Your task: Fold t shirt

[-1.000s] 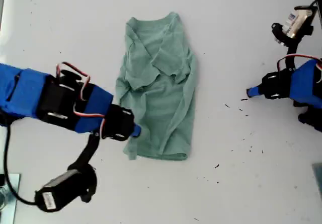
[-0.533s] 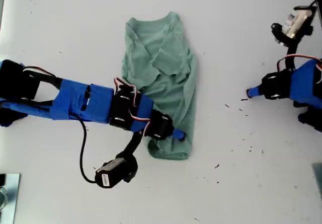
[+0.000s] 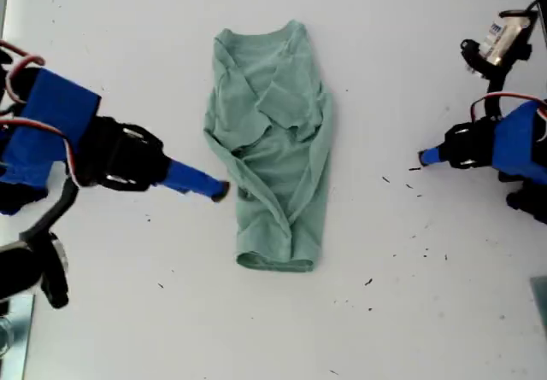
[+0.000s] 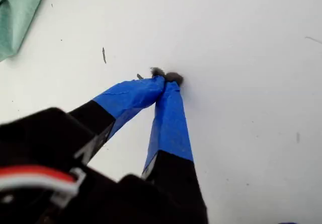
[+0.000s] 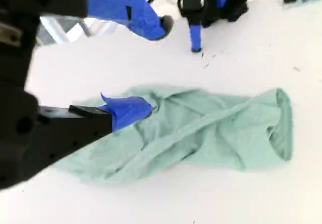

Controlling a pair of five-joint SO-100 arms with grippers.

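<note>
The pale sage-green t shirt [image 3: 273, 149] lies crumpled in a narrow lengthwise strip mid-table in the exterior view, its neck towards the top and its hem towards the bottom. My second gripper [image 3: 218, 190] comes in from the exterior view's left, its tip just beside the shirt's left edge. In the second wrist view that gripper [image 5: 157, 67] is open, one blue fingertip [image 5: 132, 109] over the t shirt [image 5: 201, 128] and the other raised well clear. My first gripper [image 3: 423, 156] rests at the exterior view's right, away from the cloth. Its first wrist view shows it [image 4: 166, 76] shut on nothing over the bare table.
The white table [image 3: 128, 47] carries small dark specks [image 3: 410, 184] near my first gripper. A camera module [image 3: 500, 38] sits at the exterior view's upper right. A metal piece [image 3: 13, 329] shows at its lower left corner.
My second arm swept across the shirt's lower half, then drew back to the exterior view's left. The shirt's lower left edge is now folded inward, leaving it narrower. My first arm stayed put.
</note>
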